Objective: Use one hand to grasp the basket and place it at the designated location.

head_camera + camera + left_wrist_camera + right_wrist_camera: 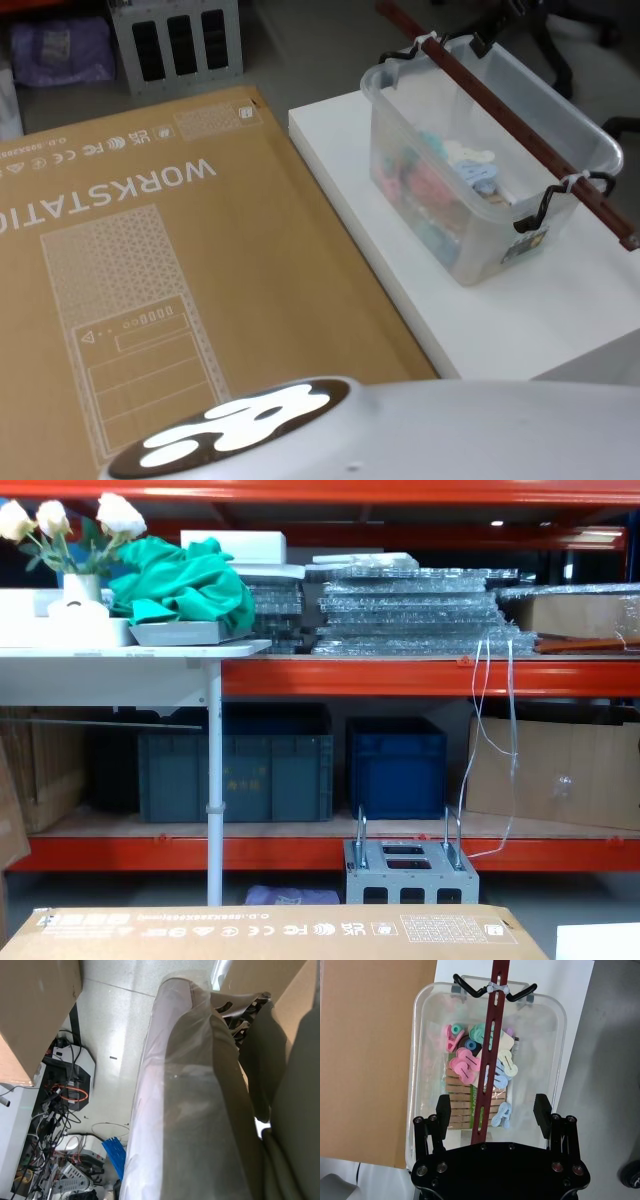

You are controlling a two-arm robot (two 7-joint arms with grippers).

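Note:
The basket (480, 160) is a clear plastic tub standing on the white table (520, 320) at the right. A long reddish-brown wooden handle (500, 105) spans it, fixed by black hooks and white zip ties. Coloured and wooden clothes pegs (475, 1075) lie inside the basket (420, 1060). My right gripper (493, 1106) hangs open directly above the tub. The handle (492, 1050) runs through the middle of the gap between its black fingers (443, 1107), touching neither.
A large brown cardboard box (150, 280) printed WORKSTATION lies flat to the left of the white table. A grey perforated metal box (410, 872) stands on the floor behind it. Blue crates (395, 765) sit under orange shelving. Cables (55, 1105) litter the floor.

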